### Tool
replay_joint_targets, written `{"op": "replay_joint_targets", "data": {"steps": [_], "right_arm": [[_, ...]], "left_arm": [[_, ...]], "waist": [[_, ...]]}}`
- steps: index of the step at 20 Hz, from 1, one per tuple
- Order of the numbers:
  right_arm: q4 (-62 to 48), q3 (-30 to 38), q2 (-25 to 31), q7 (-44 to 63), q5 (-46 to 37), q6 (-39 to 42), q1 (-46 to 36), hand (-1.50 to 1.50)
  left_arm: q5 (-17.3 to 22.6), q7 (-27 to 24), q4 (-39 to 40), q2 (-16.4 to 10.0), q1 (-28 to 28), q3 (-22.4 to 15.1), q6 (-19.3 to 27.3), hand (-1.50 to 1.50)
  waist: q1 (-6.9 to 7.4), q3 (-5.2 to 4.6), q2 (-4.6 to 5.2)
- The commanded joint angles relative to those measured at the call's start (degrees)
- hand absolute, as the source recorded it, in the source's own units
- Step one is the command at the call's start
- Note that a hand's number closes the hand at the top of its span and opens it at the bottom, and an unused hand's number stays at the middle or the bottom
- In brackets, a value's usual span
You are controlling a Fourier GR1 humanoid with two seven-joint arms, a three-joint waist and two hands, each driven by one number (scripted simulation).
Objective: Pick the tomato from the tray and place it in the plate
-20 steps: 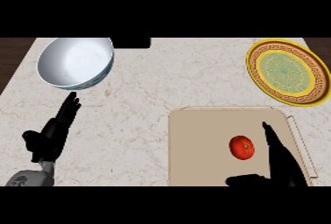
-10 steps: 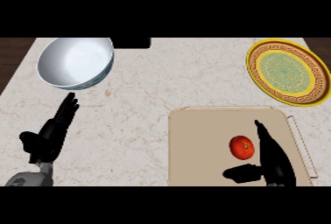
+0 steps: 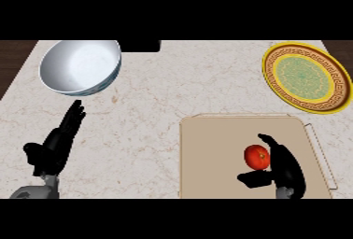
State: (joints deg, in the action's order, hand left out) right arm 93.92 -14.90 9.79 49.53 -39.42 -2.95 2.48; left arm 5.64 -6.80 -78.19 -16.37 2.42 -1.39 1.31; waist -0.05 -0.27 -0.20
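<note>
By the desk's [image 3: 162, 88] left edge, near its front-left corner, the left robot hand [image 3: 50, 156] rests on its grey forearm with straight fingers [image 3: 71, 119] pressed together, pointing toward the back edge and holding nothing. Just beyond the fingertips, in the back-left corner, a white bowl [image 3: 79, 65] sits tilted, with its opening turned toward the view. To its right, a small dark object [image 3: 141, 45] lies against the back edge; what it is cannot be told.

A flat beige tray [image 3: 214, 154] lies on the front-right part of the desk and reaches the front edge. The red tomato [image 3: 257, 156] lies on the tray, right of its middle. The right robot hand [image 3: 284, 168] is over the tray, directly against the tomato's right side. Its fingers [image 3: 272, 142] are gently bent and run along that side, with the tips just past the fruit toward the back edge. The thumb [image 3: 250, 179] sticks out to the left, just in front of the tomato. The robot hand is spread around the fruit rather than closed on it.

The yellow plate [image 3: 307, 77] with a green patterned centre sits in the back-right corner, well apart from the tray.
</note>
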Motion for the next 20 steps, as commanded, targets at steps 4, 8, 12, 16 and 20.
{"op": "replay_joint_targets", "data": {"steps": [4, 8, 12, 16, 20], "right_arm": [[-7.8, 0.1, -2.0, -8.2, 1.2, -0.7, -3.2, 1.50], [-8.6, -1.5, -2.1, -13.2, -1.9, -5.3, 0.4, 1.50], [-3.5, -0.8, 0.9, -11.3, -6.8, -5.1, -0.5, 1.50], [-4.5, 13.8, 15.4, -21.4, -0.3, -6.1, 5.2, 1.50], [-11.8, 28.1, 26.9, -29.2, 5.4, -6.4, 7.1, 1.50]], "left_arm": [[-0.8, 1.1, -2.5, 1.1, -1.2, -0.1, -0.6, 0.00], [-0.5, -2.6, 1.7, 1.1, -0.5, 1.5, -1.8, 0.00], [-1.5, -0.6, -0.4, 1.7, -0.6, 1.1, -1.5, 0.00], [-1.1, -1.1, 0.6, 0.7, 0.2, 2.4, -1.2, 0.00], [0.2, -2.0, 1.3, -0.3, -2.5, 3.3, -3.1, 0.00]], "waist": [[0.49, 0.30, 0.18], [0.20, 0.29, 0.22], [0.12, 0.27, 0.13], [-1.18, 0.41, 0.07], [-2.10, 0.56, 0.06]]}}
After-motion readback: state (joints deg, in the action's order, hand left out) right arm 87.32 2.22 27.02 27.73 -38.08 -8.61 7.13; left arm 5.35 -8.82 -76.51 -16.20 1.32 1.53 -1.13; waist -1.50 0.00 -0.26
